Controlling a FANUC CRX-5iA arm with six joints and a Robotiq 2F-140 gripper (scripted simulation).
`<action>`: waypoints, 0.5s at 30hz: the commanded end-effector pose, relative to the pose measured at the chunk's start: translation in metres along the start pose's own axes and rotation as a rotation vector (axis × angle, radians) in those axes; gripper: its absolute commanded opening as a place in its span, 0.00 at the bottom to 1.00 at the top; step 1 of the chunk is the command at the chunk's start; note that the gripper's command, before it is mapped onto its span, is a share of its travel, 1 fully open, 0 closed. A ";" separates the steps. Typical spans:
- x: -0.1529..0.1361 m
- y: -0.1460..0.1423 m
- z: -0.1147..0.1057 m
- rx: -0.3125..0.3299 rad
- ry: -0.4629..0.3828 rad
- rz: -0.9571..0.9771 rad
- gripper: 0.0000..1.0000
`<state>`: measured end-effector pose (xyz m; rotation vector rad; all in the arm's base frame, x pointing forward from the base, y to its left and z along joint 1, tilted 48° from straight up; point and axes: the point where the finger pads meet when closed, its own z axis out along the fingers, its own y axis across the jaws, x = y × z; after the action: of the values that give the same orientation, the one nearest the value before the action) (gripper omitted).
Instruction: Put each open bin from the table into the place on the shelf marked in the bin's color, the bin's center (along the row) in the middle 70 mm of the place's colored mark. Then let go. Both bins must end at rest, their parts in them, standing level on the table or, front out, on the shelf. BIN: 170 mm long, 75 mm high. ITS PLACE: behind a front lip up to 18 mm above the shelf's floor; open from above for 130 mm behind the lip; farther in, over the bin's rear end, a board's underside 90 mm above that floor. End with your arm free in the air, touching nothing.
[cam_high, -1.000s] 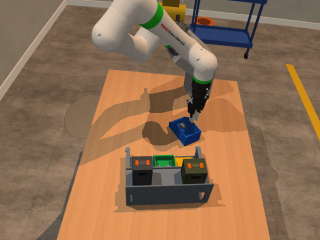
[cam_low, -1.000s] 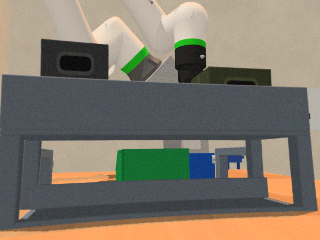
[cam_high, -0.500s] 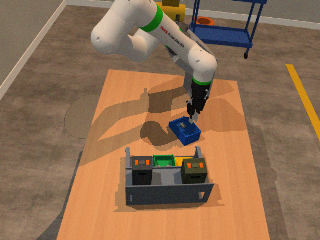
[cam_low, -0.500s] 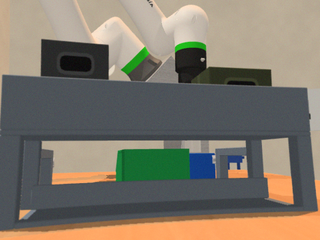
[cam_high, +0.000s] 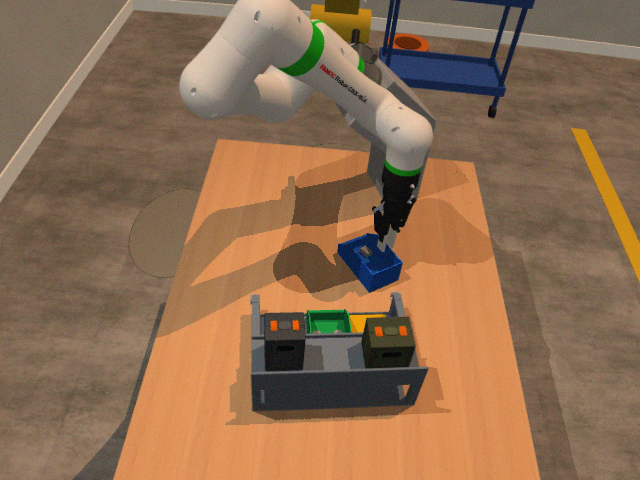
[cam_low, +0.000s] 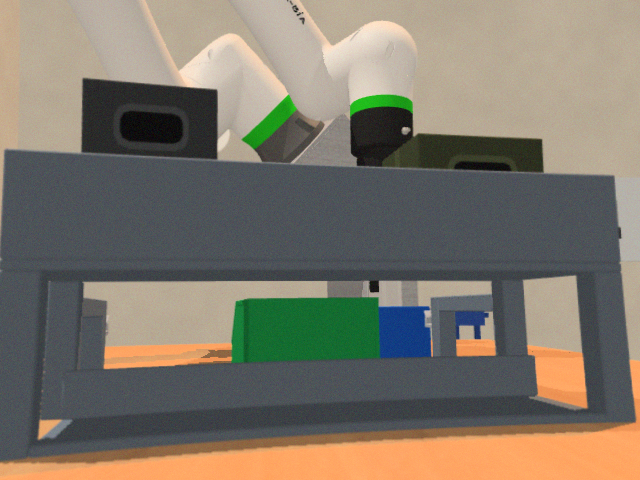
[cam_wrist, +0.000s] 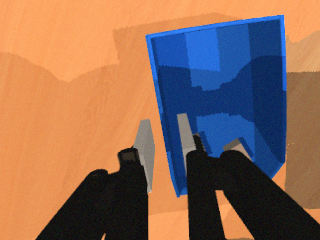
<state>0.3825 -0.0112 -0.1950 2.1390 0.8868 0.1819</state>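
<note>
Two pale fingers of my end effector (cam_high: 386, 242) (cam_low: 383, 294) (cam_wrist: 165, 145) stand slightly spread, astride a side wall of the blue bin (cam_high: 379, 281) (cam_low: 404, 331) (cam_wrist: 220, 102), pinching nothing. That bin sits on the worktop (cam_high: 310, 444) (cam_low: 310, 465) (cam_wrist: 60, 125), right of centre in the top view, a part (cam_high: 365, 251) (cam_wrist: 239, 146) inside. Below it in that frame, the green bin (cam_high: 329, 324) (cam_low: 310, 330) occupies the grey shelf (cam_high: 330, 391) (cam_low: 310, 217), between the dark box (cam_high: 284, 353) (cam_low: 149, 144) and the olive box (cam_high: 390, 341) (cam_low: 478, 147).
</note>
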 end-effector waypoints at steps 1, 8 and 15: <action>0.000 0.000 0.004 0.000 0.001 0.000 0.15; 0.000 0.000 0.012 0.000 0.001 0.000 0.15; 0.000 0.000 0.016 0.000 0.001 0.000 0.15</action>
<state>0.3884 -0.0203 -0.2048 2.1390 0.8870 0.1825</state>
